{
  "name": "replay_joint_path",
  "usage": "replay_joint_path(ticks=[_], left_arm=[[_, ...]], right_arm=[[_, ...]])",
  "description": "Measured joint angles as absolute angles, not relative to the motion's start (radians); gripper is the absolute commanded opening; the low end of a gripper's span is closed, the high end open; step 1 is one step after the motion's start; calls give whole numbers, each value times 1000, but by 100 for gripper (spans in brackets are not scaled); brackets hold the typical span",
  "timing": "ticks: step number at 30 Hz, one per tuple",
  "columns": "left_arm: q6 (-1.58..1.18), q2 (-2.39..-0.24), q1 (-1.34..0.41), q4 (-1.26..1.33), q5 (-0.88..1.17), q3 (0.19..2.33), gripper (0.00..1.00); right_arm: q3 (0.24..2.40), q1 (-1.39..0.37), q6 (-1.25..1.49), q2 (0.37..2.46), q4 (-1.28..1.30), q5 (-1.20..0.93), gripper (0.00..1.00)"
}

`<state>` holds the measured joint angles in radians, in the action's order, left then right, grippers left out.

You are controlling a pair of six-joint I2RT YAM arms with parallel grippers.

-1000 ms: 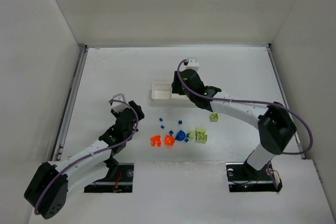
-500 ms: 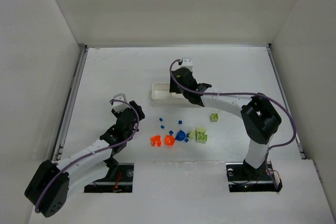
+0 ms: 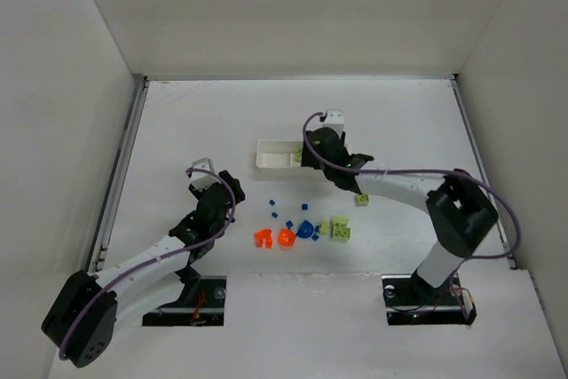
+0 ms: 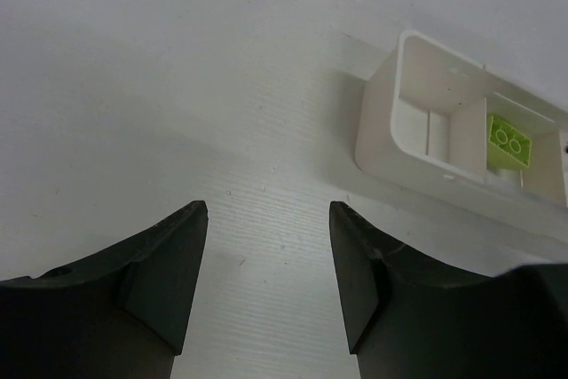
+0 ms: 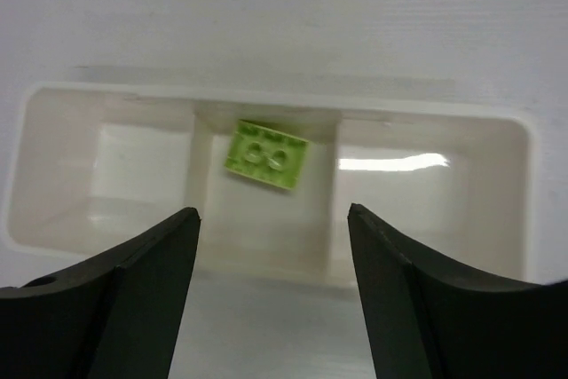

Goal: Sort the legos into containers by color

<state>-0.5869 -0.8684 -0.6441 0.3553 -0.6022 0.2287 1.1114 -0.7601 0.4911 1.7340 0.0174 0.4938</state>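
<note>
The right pincer [image 5: 272, 219] hangs right over the white tray [image 5: 266, 97]. Its two fingers are spread wide with nothing between them. Straight below it, in the middle box [image 5: 297, 210], lies one green lego [image 5: 266, 155]. The tray's long side runs from one finger across to the other.

The left pincer [image 4: 266, 212] is spread too and holds nothing. The tray sits in front of it, off to its right, and the edge of its own picture cuts the tray off.

The loose legos lie back behind the right pincer. The green blocks [image 3: 340, 229] are on its side and a blue piece [image 3: 305, 229] is next to them. The orange ones [image 3: 286, 237] are closer to the left pincer, which looks better placed to fetch them.

From above, the right pincer hides the tray's right end. The tiny blue specks [image 3: 275, 213] are too small to make out.
</note>
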Motion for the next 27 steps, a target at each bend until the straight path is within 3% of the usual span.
replay_joint_path(ticks=[2, 4, 5, 7, 9, 14, 17, 24, 27], left_arm=[[-587, -868, -645, 355, -602, 229, 54], [-587, -868, -648, 355, -602, 229, 54], [-587, -867, -652, 355, -602, 229, 54], [-587, -866, -661, 356, -603, 229, 54], [-586, -867, -671, 356, -603, 229, 54], [-585, -871, -682, 358, -603, 229, 54], [-584, -871, -682, 360, -603, 229, 54], [-584, -848, -680, 359, -602, 229, 54], [-584, -831, -678, 359, -603, 229, 54]], right_arm=[[999, -747, 500, 1603, 13, 532, 45], [840, -702, 526, 1410, -5, 591, 52], [756, -682, 558, 1322, 12, 617, 67], [667, -665, 614, 1240, 78, 650, 78], [624, -669, 664, 1221, 151, 658, 80], [580, -669, 742, 1219, 269, 657, 76], [583, -669, 755, 1238, 286, 621, 67], [627, -653, 733, 1323, 287, 524, 65], [642, -633, 718, 1335, 286, 473, 60]])
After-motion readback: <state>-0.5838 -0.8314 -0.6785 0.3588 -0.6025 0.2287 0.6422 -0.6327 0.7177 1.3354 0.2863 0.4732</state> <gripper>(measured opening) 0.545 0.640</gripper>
